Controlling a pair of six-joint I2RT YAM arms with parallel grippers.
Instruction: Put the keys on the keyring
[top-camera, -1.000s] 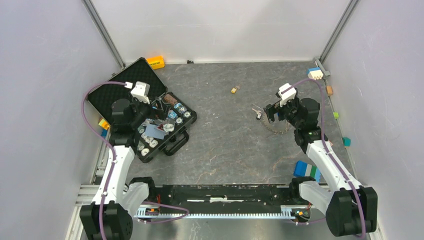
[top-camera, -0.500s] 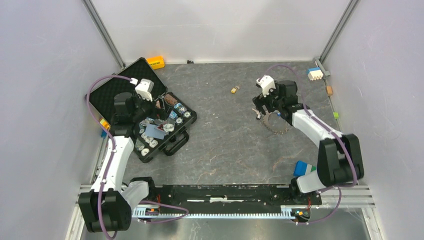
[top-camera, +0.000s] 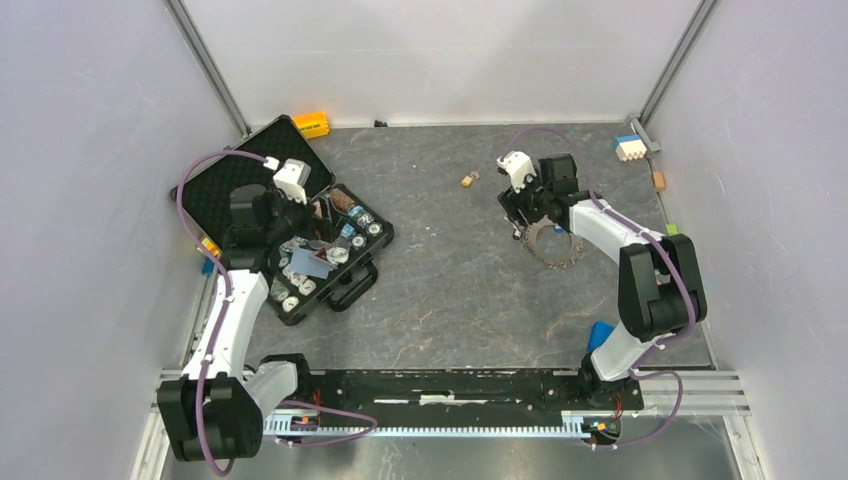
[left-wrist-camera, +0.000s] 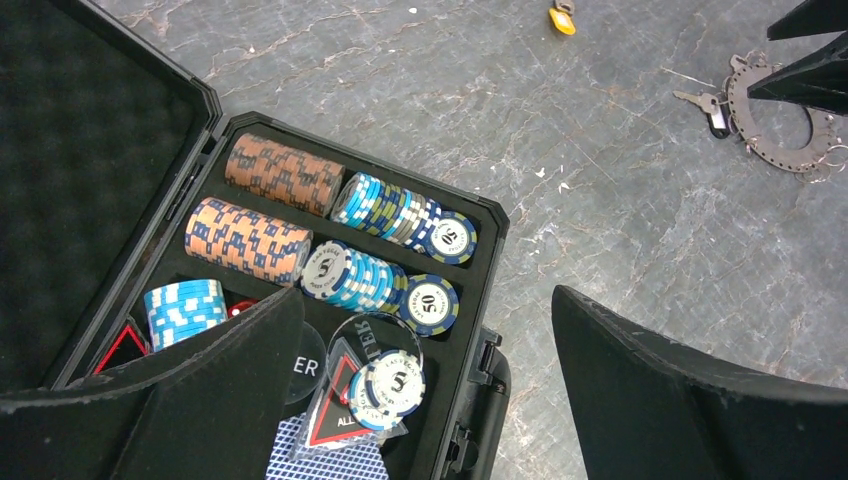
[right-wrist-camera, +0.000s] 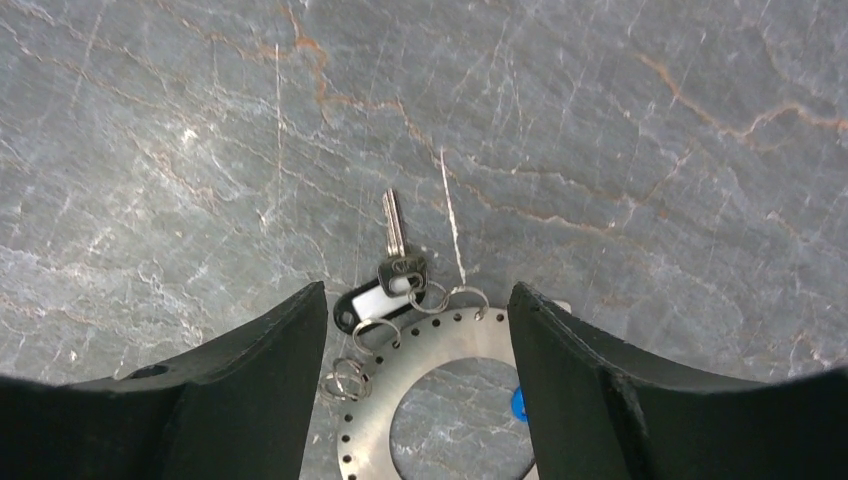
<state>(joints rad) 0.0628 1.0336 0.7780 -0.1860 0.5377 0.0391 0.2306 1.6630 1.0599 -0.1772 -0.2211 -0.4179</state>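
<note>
Open black case (top-camera: 215, 185) of poker chips (left-wrist-camera: 265, 240), perhaps playing cards (left-wrist-camera: 310, 458), orange block (top-camera: 311, 124) by back wall, grey marbled table (top-camera: 450, 290)

Silver keyring (right-wrist-camera: 425, 348), yellow key (left-wrist-camera: 561, 18) (grey veined table (right-wrist-camera: 600, 120))

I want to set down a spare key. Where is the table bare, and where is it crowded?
Bare: the wide middle of the table, between the chip case and the keyring, and the far strip behind the yellow key. Crowded: the keyring's spot under the right gripper, and the case under the left gripper.
</note>
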